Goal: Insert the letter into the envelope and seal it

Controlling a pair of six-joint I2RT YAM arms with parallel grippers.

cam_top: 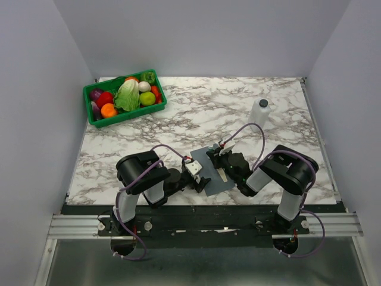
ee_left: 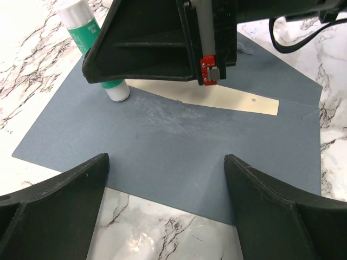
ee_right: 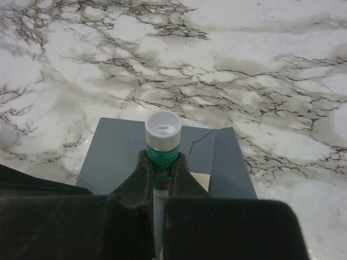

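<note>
Envelope (cam_top: 223, 180) lies flat at lower centre of the marble table (cam_top: 196, 113), its long axis tilted toward the lower right. It is matte slate-grey paper with a whitish smear.

Letter (ee_left: 217, 97) shows as a cream strip between the grey panels.

Right gripper (ee_right: 161, 162) clamps a tilted green-white glue stick (ee_right: 162, 146), whose white end touches the envelope.

Left gripper (ee_left: 165, 162) gapes wide at the envelope's lower-frame edge.

Marble shows beyond the envelope's edges.

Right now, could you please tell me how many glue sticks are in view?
1. The glue stick is gripped in the right gripper, its white end down on the envelope. Others may be hidden from these views.
</note>
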